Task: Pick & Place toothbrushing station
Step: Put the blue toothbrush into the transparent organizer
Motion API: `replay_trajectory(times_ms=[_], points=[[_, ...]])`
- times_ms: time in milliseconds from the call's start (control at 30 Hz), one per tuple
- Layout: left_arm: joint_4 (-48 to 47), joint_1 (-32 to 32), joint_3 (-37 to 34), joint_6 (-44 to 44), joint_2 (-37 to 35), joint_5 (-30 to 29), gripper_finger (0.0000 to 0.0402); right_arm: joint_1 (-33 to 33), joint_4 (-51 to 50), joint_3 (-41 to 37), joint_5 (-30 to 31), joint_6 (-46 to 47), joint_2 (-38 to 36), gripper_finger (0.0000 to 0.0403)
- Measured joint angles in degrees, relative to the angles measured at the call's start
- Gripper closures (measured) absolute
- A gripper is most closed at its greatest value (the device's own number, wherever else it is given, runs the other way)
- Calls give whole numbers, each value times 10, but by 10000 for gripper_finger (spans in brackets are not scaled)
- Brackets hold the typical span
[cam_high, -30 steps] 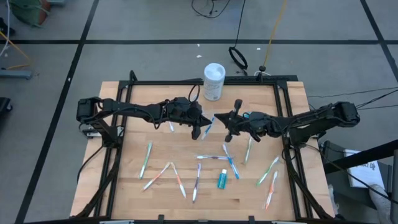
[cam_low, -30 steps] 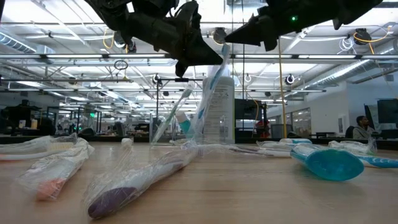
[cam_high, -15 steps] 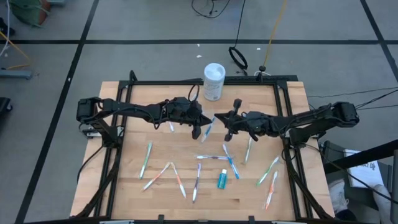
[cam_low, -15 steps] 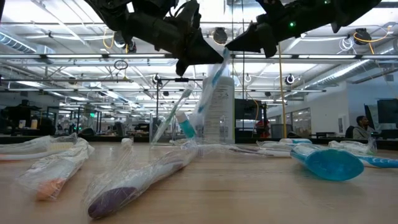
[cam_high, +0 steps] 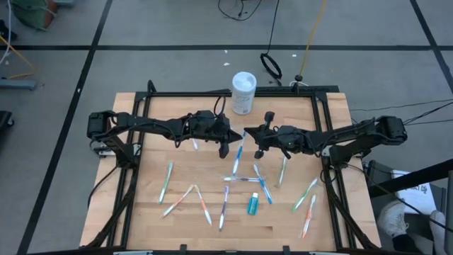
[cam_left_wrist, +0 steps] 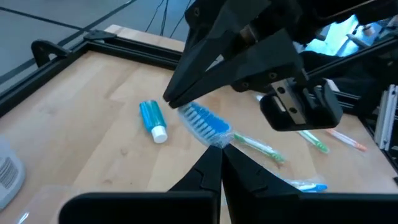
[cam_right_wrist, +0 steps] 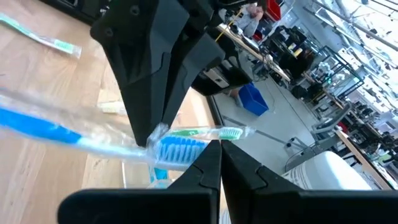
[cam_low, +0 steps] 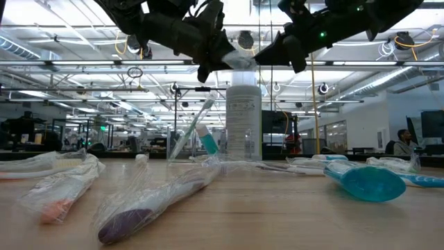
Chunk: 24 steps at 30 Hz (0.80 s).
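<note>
Blue bristles sit pinched between two sets of closed fingers: the blue toothbrush (cam_high: 238,152), in its clear wrapper, now sticks out nearly level from the fingertips toward the front of the table, where a second ago it tilted up toward the white tub (cam_high: 243,92). The right gripper (cam_high: 247,134) has slid in from the opposite side and closed on the wrapper at the brush head, tip to tip with the left. That reads as a handover or a tug to open the wrapper; which one is unclear.

Both arms reach in level above mid-table, wrists facing each other, fingers shut on the same brush. Below them lie the other wrapped toothbrushes (cam_high: 166,181) and a teal toothpaste tube (cam_high: 253,204).
</note>
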Motion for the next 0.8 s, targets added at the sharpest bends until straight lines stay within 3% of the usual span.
replay_trajectory(times_ms=[300, 433, 533, 800], points=[[7, 18, 0, -3, 0, -9, 398, 2, -5, 0, -66, -17, 0, 403], [8, 29, 1, 14, 0, -25, 393, 2, -3, 0, 11, -43, -1, 403], [8, 30, 1, 40, 0, -81, 398, 2, 4, 0, 58, -44, -8, 403], [50, 30, 1, 93, 0, -175, 399, 9, 0, 0, 71, -45, -18, 403]])
